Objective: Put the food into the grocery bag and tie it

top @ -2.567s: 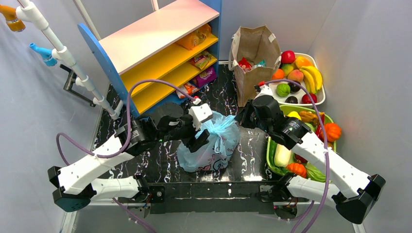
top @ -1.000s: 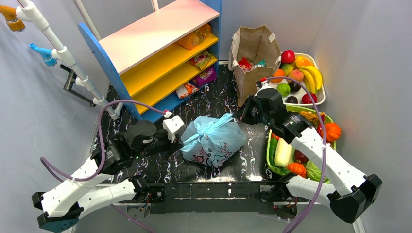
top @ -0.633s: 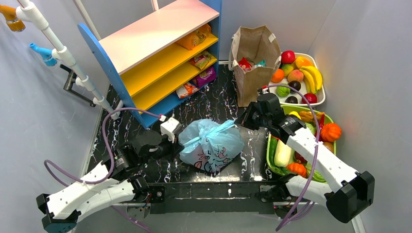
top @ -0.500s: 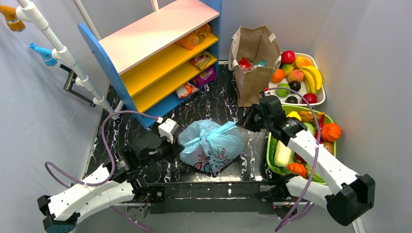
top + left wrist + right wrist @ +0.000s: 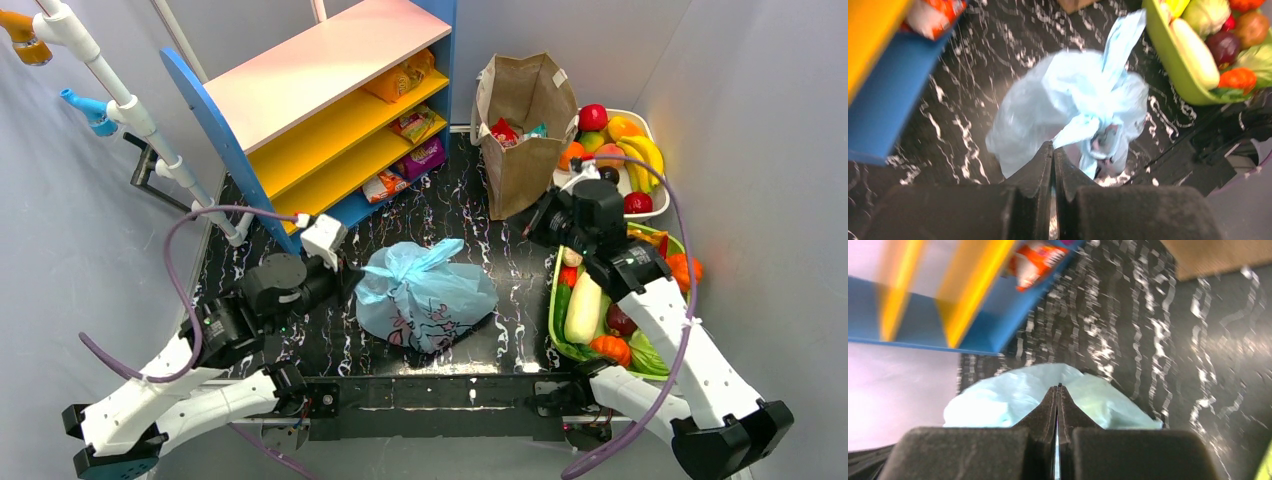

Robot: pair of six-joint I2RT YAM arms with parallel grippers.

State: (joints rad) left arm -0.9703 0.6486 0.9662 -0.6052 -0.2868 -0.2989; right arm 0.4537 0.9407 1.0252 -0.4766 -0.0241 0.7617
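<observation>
**Grocery bag.** The grocery bag point(image 5: 425, 295), of thin translucent light-blue plastic, is shown lying bulged and crumpled on the black marbled table point(image 5: 455, 205), about midway between its sides. The loop handles are gathered into a knot point(image 5: 408, 277) on top, from which one twisted end point(image 5: 440, 250) is directed toward the far right. A pink-and-dark pattern is seen on the near side. The food cannot be made out.

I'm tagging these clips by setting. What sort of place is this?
Probably a mock grocery shop set up on a robot's table: a shelf stocked with snack packets, a tray of fruit, a brown paper bag.
</observation>
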